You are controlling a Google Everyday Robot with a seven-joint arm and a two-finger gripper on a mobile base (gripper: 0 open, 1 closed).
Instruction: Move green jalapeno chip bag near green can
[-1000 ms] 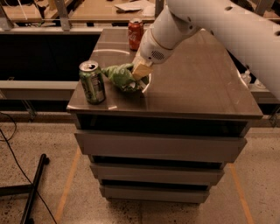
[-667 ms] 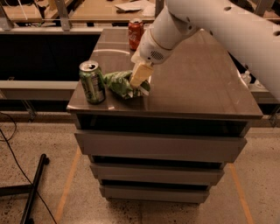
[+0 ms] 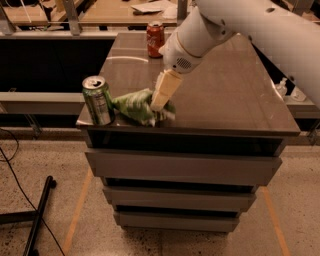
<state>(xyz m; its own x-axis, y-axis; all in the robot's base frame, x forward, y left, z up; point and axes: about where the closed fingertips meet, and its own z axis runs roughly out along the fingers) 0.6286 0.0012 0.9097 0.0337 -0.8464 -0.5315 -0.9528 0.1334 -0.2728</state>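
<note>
At my feet the speckled floor [image 3: 200,240] runs up to the cabinet, crossed by orange tape lines [image 3: 77,212]. On the left, a black stand leg [image 3: 40,210] lies along the floor with a thin black cable [image 3: 10,165] beside it. The grey drawer cabinet [image 3: 180,167] stands square in front of me, three drawer fronts stacked under a dark, glossy top [image 3: 225,95] that catches a streak of light.

The green can [image 3: 98,100] stands upright on the front left corner of that top, silver lid and pull tab showing, with pale markings down its side. Just to its right lies the green jalapeno chip bag [image 3: 132,106], crumpled and bright green with whitish patches, close to the front edge and nearly touching the can.

The gripper [image 3: 159,106], pale tan, comes down at a slant at the right end of the bag. I cannot tell from here whether it grips the bag, merely rests on it, or does neither.

The white arm [image 3: 250,25] rises up and to the right and is cut off by the frame. A red can [image 3: 155,39] stands upright at the far edge of the top. Beyond it is a wooden desk [image 3: 110,12] with papers [image 3: 147,7], only partly in sight.
</note>
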